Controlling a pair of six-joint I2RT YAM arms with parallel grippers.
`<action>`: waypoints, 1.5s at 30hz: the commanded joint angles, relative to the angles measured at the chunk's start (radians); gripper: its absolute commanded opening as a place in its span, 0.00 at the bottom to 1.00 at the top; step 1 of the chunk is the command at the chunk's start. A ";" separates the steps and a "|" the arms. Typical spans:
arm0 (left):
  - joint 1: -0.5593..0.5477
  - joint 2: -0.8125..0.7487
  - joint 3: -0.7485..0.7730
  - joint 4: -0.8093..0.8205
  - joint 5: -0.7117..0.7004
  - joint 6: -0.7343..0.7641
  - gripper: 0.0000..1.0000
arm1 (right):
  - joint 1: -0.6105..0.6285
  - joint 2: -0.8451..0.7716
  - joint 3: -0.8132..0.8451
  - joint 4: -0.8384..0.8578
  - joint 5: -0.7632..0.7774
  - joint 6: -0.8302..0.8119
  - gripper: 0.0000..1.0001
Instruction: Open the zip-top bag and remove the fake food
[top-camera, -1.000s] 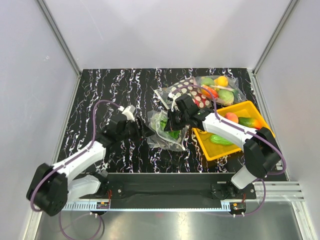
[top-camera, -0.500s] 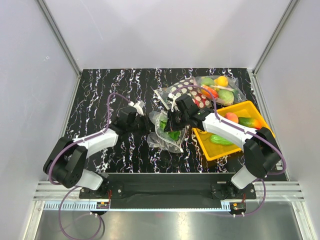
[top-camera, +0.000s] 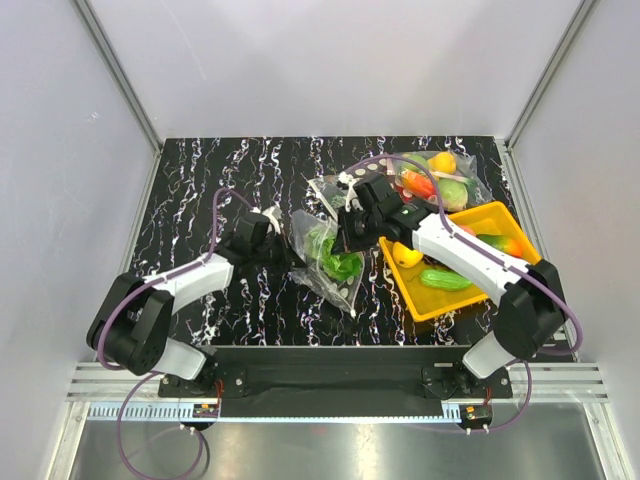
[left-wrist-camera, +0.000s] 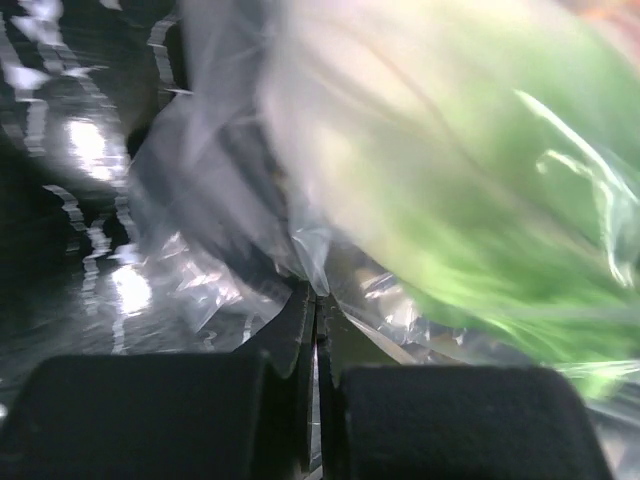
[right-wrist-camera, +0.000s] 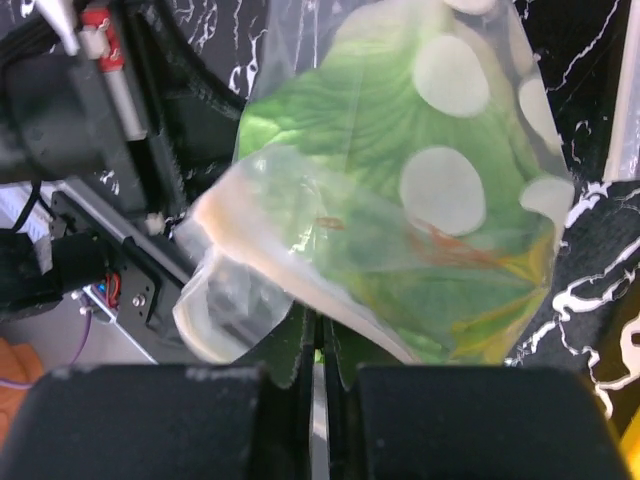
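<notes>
Now the left gripper (top-camera: 282, 251) and right gripper (top-camera: 346, 233), fingers closed on the bag (top-camera: 343, 288), are pulling it taut where it was lying slack; the lettuce (top-camera: 328, 254) is remaining inside.

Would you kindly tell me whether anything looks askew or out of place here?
The zip-top bag hangs crooked, pinched between the left gripper and the right gripper, with one corner drooping toward the near table edge. The lettuce is bunched up inside it. I see no tear or spill.

Crinkly glossy clear plastic zip-top bag (top-camera: 325, 255), glossy black marbled table (top-camera: 200, 200), glossy yellow plastic tray (top-camera: 500, 220)
</notes>
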 joint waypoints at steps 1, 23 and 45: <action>0.030 -0.012 0.022 -0.067 -0.064 0.035 0.00 | -0.007 -0.093 0.063 -0.067 -0.008 -0.022 0.00; 0.091 0.103 0.227 -0.110 0.013 0.088 0.00 | -0.017 -0.009 0.224 -0.251 -0.455 -0.137 0.00; 0.028 -0.327 0.186 -0.251 -0.157 0.191 0.63 | -0.018 0.164 0.300 -0.122 -0.189 0.069 0.00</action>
